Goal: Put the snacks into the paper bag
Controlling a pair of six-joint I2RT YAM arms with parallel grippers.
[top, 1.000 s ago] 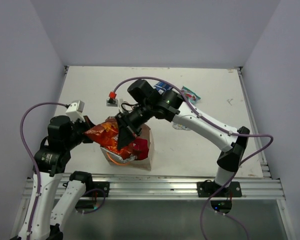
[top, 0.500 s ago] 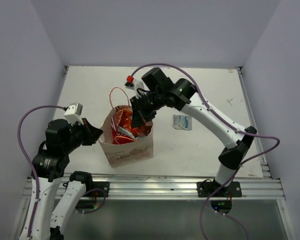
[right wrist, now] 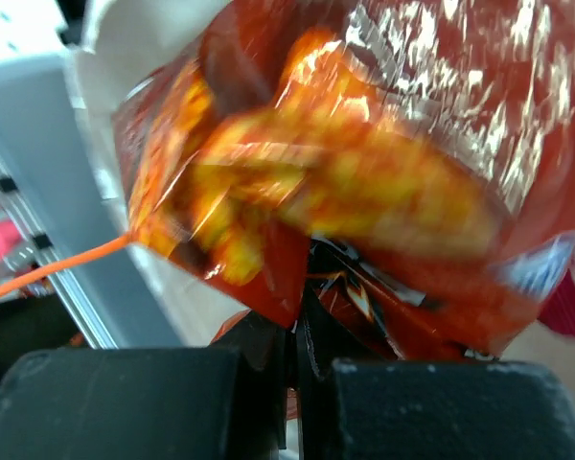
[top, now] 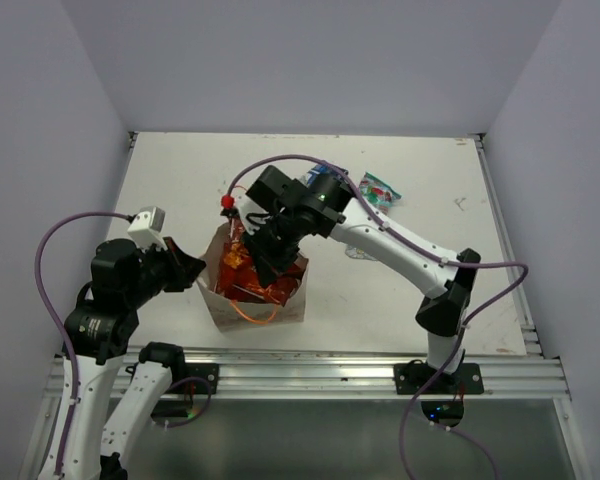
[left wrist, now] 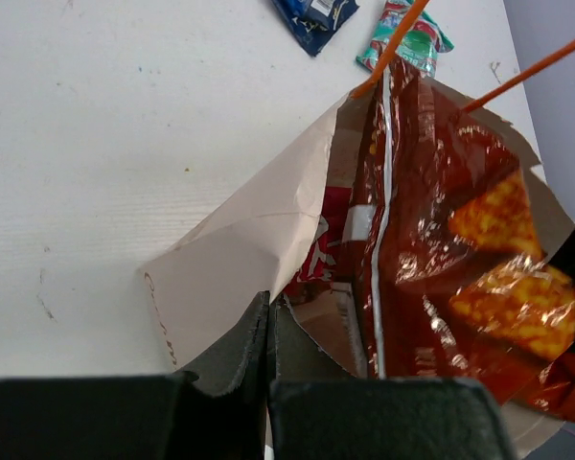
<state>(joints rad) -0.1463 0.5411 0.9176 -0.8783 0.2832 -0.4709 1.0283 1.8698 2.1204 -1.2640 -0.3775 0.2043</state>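
STEP: orange-red packet (left wrist: 441,259) going down into the paper bag (top: 290,306) | LEFT: left gripper (left wrist: 268,311) pinches the bag's rim, mouth held wide | RIGHT: right gripper (right wrist: 297,302) clamped on the packet inside the mouth | NEXT: release, lift clear, fetch the blue packet (left wrist: 311,11) beyond.

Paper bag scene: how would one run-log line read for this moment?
left fingers: shut on paper bag rim | right fingers: shut on orange-red packet in bag mouth | blue packet, green-white packet: on table
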